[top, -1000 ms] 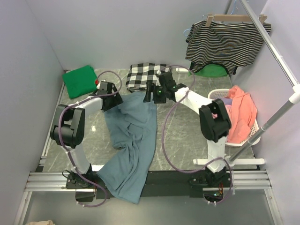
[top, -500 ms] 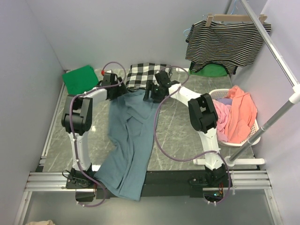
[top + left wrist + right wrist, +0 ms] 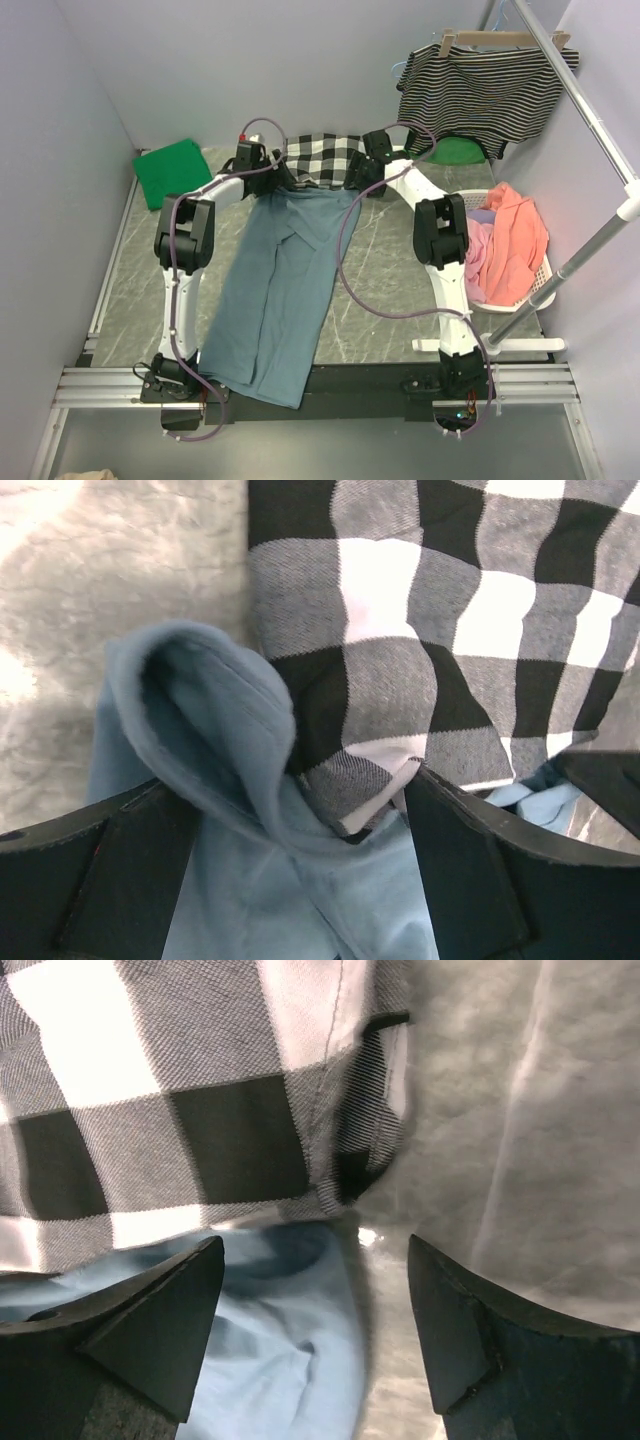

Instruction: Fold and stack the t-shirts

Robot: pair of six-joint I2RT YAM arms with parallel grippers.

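The slate-blue t-shirt (image 3: 275, 290) lies stretched in a long strip from the table's near edge up to the checked cloth (image 3: 320, 160). My left gripper (image 3: 272, 178) is at its far left corner. In the left wrist view the gripper (image 3: 295, 790) is open, with a raised fold of the blue shirt (image 3: 210, 730) lying between its jaws. My right gripper (image 3: 365, 180) is at the far right corner. In the right wrist view it (image 3: 315, 1250) is open over the blue shirt's edge (image 3: 270, 1360). The bright green t-shirt (image 3: 170, 172) lies folded at the back left.
The checked cloth (image 3: 400, 610) overlaps the blue shirt's far edge; it also shows in the right wrist view (image 3: 150, 1090). A striped top (image 3: 485, 95) hangs on a rail at the back right. A white basket (image 3: 540, 280) holds pink clothes at the right.
Both grippers moved toward the back of the table, drawing the blue shirt's top edge up to the checked cloth. The shirt now lies straighter.
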